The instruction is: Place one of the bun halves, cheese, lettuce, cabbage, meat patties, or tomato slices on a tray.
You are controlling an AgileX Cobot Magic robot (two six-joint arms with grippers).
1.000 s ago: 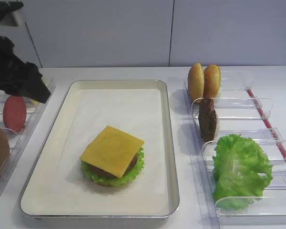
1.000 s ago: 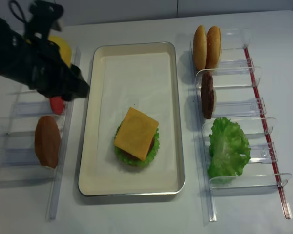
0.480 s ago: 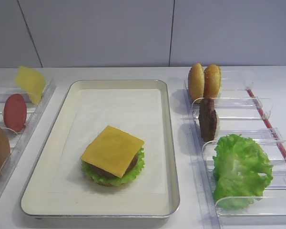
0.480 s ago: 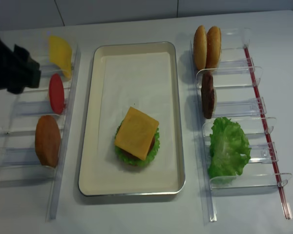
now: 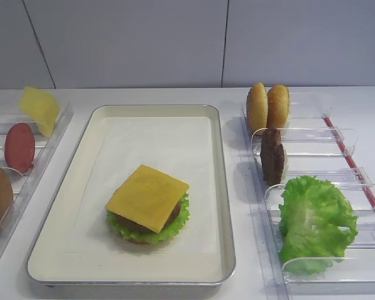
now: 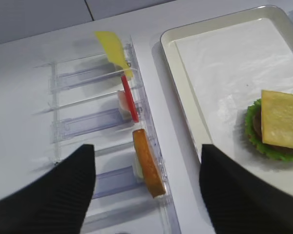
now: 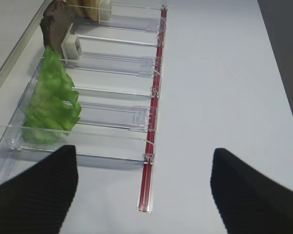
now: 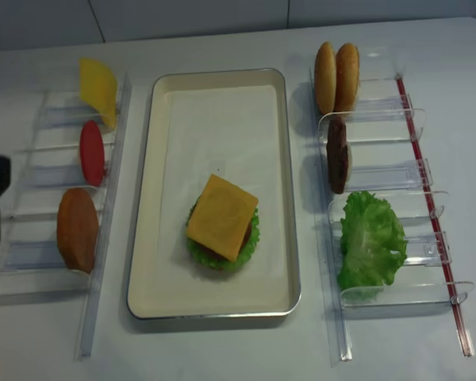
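Here no brand, label or writing can be read on anything in view. The left tool (image 6: 146, 195) shows in its wrist view as two dark fingers (image 6: 44, 195) set wide apart with nothing between them, hovering above the left clear rack (image 6: 88, 124) and the white tabletop (image 8: 222, 349); in the overhead view only a dark corner of it shows at the left edge, beside that rack. The right tool (image 7: 144, 192) likewise shows two dark fingers (image 7: 34, 190) spread wide and holding nothing, above the tabletop just off the near end of the right clear rack (image 7: 117, 117). The cream tray (image 8: 147, 198) lies in the middle between the two racks, lined with white paper. On its near half sits a stack: a yellow cheese slice (image 8: 221, 217) on top, a dark patty just visible under it, and ruffled lettuce (image 8: 252, 238) around the edge beneath. In the left rack stand, far to near, a second cheese slice (image 8: 99, 91) leaning tilted, a red tomato slice (image 8: 91, 152) upright on edge, and a brown patty. In the right rack stand two bun halves (image 8: 337, 77) side by side and touching at the far end, then a meat patty (image 8: 336, 156) upright on edge, then a loose lettuce leaf (image 8: 370, 240) at the near end. A red strip (image 7: 154, 112) runs along the outer edge of the right rack.
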